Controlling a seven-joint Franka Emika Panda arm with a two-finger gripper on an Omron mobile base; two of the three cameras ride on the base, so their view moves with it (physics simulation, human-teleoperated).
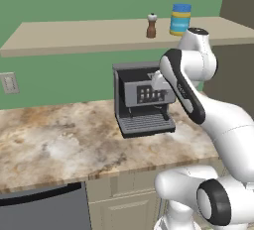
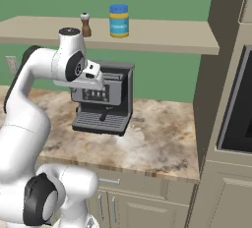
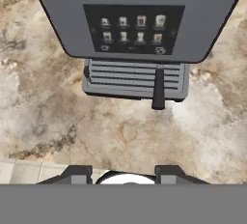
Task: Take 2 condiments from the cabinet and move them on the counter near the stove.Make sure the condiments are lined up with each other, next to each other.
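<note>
Nothing is fetched yet: the jar [image 1: 180, 19] and shaker [image 1: 152, 26] stand on the shelf [image 1: 74, 35]. The gripper [image 3: 123, 171], open and empty, must rise to them.

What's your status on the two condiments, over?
Gripper open, holding nothing, looking down at the coffee machine. Blue jar and brown shaker on the shelf, untouched. Coffee machine stands directly below them.

Even flat rendered light, soft shadow under the coffee machine [image 1: 144, 100], sharp focus, no glare
</note>
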